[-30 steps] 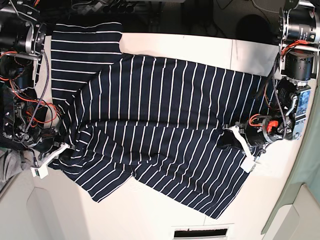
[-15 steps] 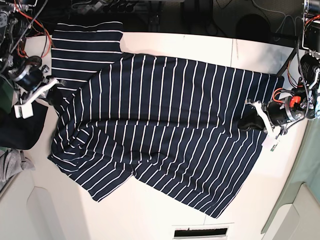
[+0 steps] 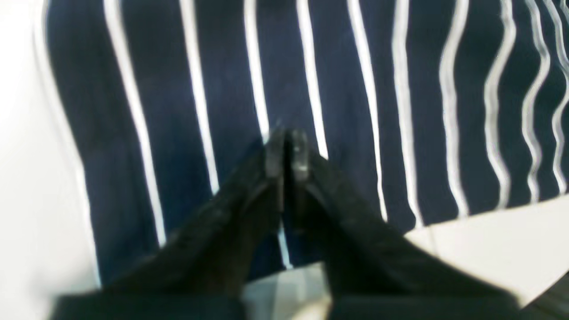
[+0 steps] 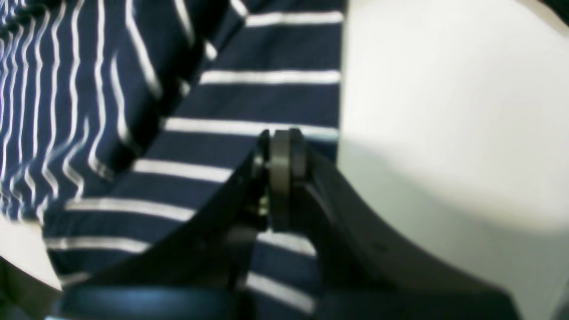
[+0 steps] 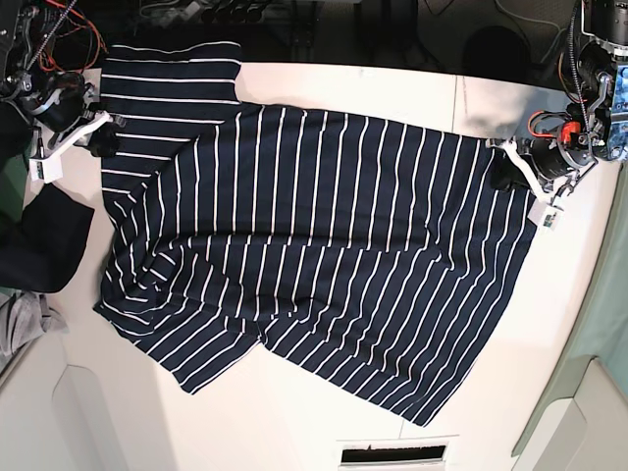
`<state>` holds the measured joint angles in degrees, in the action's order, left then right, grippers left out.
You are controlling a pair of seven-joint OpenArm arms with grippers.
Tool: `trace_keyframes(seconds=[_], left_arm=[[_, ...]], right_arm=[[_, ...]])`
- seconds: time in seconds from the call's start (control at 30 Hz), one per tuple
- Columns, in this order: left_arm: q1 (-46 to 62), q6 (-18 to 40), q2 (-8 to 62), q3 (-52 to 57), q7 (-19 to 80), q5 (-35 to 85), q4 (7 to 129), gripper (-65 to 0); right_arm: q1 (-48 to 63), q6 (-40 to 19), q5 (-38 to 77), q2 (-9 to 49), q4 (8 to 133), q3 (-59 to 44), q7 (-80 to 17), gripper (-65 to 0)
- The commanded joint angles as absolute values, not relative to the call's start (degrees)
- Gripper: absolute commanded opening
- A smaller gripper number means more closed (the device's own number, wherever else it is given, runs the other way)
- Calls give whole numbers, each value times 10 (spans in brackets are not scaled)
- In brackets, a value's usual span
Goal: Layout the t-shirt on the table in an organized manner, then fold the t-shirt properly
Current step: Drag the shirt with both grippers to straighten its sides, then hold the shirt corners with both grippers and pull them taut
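We see the t-shirt [image 5: 314, 260] spread across the white surface [image 5: 294, 422], its striped body running from a sleeve at the far left corner to a hem edge at the right. The fabric lies mostly flat in the middle, with wrinkles bunched at the near left side, and the far left sleeve reaches the far edge of the surface.

The left pincer [image 5: 507, 169] sits at the right side of the base view, at the far right edge of the shirt. In its wrist view the left pincer [image 3: 286, 149] shows dark tips almost together with a thin slit between them, just over the striped cloth; we cannot tell whether any fabric is caught there, or whether the tips are fully closed.

The right pincer [image 5: 101, 137] is at the far left, over the sleeve. Its wrist view shows the right pincer [image 4: 280, 153] with the tips pressed closed at the sleeve's edge, next to bare white surface; whether cloth is pinched between them is not clear.

A plain dark cloth [image 5: 39, 245] lies at the left, beside the shirt, with a small grey cloth [image 5: 22, 329] nearer. A slotted vent [image 5: 392, 454] sits at the near edge.
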<state>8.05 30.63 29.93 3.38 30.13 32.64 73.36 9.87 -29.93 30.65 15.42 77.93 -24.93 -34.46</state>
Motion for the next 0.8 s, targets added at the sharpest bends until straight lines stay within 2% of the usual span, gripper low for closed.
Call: trace_keyframes(seconds=[0.0,0.1,0.2,0.4,0.47,0.63,0.77], left_arm=[[81,306,303,37,298,324,740,-540],[100,301,291,38,294,309,740,-483],[110,271,280,39,285,303,740,-483],[123,257,271,58,284,302,740,-483],[124,274,272,75,283,303,740,-483],[125,369,272,127,319,379,764,-483],[127,389,277,167,365,435,788,-481]], right_arm=[[82,-303,315,164,773,-252,-330,-650],[57,-303,303,164,735,-252,-330,-650],[27,-303,290,166,704,-252,-330,-650],[-18,-303,284,178,681,-251,-329,-650],[-28,-303,285,181,680,-251,-330,-650],[-44,-305,323,199,688,-251,-331,-650],[-38,-318,347,213,711,-254,-367,-650]])
